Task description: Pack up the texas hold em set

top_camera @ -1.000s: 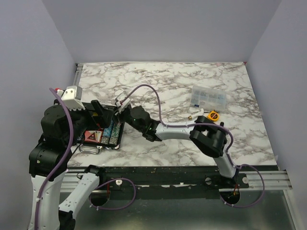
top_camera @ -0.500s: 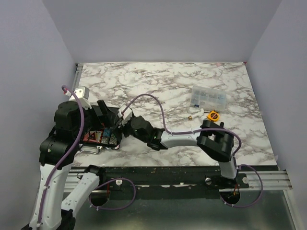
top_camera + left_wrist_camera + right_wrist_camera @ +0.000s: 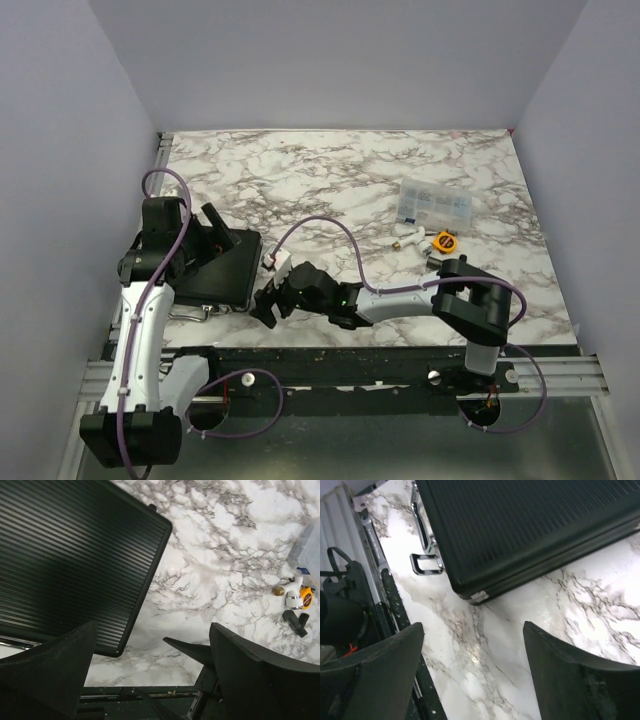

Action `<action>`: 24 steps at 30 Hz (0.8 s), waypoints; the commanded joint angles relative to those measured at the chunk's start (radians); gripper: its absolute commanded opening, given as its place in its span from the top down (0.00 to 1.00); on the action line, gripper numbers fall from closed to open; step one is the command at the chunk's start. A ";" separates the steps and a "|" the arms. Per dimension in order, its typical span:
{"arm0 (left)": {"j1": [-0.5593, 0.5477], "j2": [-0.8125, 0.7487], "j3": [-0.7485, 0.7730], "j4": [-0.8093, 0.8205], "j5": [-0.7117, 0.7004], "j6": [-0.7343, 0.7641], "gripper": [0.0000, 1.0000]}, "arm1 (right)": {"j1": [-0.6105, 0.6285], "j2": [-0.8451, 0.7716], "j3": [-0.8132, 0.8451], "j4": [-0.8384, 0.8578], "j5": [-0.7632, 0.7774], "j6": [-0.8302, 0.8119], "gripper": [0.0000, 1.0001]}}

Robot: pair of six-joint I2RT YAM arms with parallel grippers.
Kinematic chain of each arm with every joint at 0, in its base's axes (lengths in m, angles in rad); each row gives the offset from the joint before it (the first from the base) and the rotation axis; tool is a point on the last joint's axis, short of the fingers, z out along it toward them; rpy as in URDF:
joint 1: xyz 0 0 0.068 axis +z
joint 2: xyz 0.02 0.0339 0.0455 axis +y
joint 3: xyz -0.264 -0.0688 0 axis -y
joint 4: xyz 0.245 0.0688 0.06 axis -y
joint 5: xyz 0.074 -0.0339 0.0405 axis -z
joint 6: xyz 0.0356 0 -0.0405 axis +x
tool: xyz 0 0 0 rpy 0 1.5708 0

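The texas hold em set's black ribbed case (image 3: 222,270) lies flat on the marble at the left with its lid down, so the chips and card box are hidden. In the right wrist view the case (image 3: 520,530) shows a silver handle (image 3: 422,535) and a latch (image 3: 479,597) on its near side. My left gripper (image 3: 205,245) hovers over the case's back right part, open and empty; its wrist view has the lid (image 3: 75,565) at upper left of the gripper (image 3: 150,675). My right gripper (image 3: 268,305) is open just off the case's near right corner, holding nothing (image 3: 472,665).
A clear compartment box (image 3: 433,203) and an orange tape measure with small tools (image 3: 445,241) lie at the right. The black rail (image 3: 350,365) runs along the near table edge, close below the right gripper. Purple walls close in both sides.
The case lid has come down from open to shut. My right gripper has pulled back toward the near edge and opened wider. The left arm has come down lower above the case.
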 commanded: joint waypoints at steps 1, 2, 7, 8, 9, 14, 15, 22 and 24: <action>0.097 0.053 -0.119 0.103 0.152 -0.035 0.13 | 0.000 0.061 0.083 -0.005 -0.070 0.080 0.26; 0.115 0.071 -0.151 0.122 0.159 -0.037 0.16 | 0.000 0.072 0.109 -0.021 -0.080 0.083 0.32; 0.224 0.156 -0.246 0.208 0.210 -0.026 0.45 | 0.001 0.093 0.111 0.052 -0.111 0.067 0.59; 0.231 0.170 -0.253 0.221 0.188 -0.011 0.49 | 0.002 0.100 0.114 0.059 -0.118 0.057 0.64; 0.233 0.180 -0.257 0.226 0.164 -0.003 0.52 | 0.003 0.104 0.121 0.062 -0.127 0.042 0.72; 0.246 0.198 -0.279 0.248 0.086 0.022 0.66 | 0.015 0.138 0.152 0.090 -0.155 0.002 0.99; 0.245 0.196 -0.290 0.255 0.075 0.014 0.67 | 0.019 0.147 0.155 0.104 -0.157 -0.006 0.99; 0.284 0.225 -0.328 0.242 0.015 -0.066 0.80 | 0.037 0.228 0.241 0.108 -0.156 -0.117 0.99; 0.302 0.229 -0.346 0.247 0.023 -0.087 0.81 | 0.037 0.255 0.281 0.084 -0.153 -0.141 0.99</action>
